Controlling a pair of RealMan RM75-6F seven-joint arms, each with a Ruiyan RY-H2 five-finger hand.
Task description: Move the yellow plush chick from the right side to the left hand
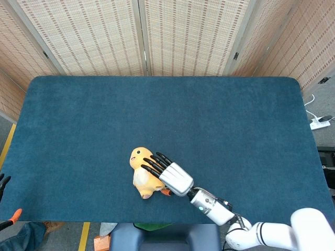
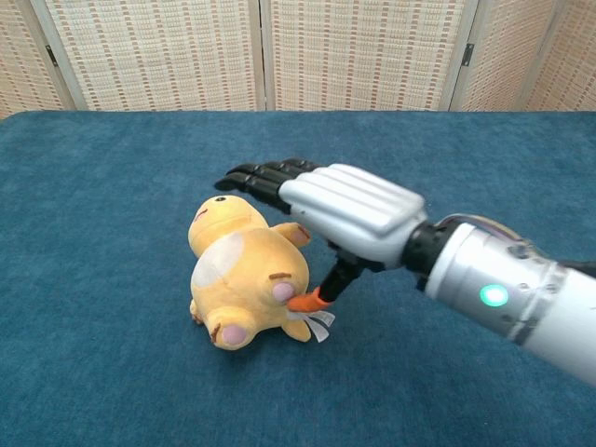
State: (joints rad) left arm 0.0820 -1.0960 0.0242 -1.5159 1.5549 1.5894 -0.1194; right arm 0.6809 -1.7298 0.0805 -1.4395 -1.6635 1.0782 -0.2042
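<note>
The yellow plush chick (image 1: 143,171) (image 2: 244,276) lies on its back on the blue table, left of centre near the front edge. My right hand (image 1: 168,173) (image 2: 328,203) hovers just right of and over it, fingers stretched out flat and apart, holding nothing. Its thumb reaches down beside the chick's lower body. A dark fingertip shows at the far left edge of the head view, off the table; it is my left hand. The chest view does not show my left hand.
The blue felt table (image 1: 94,120) stretches wide on all sides. Woven folding screens (image 1: 183,31) stand behind it. A white power strip (image 1: 320,122) lies on the floor at the right.
</note>
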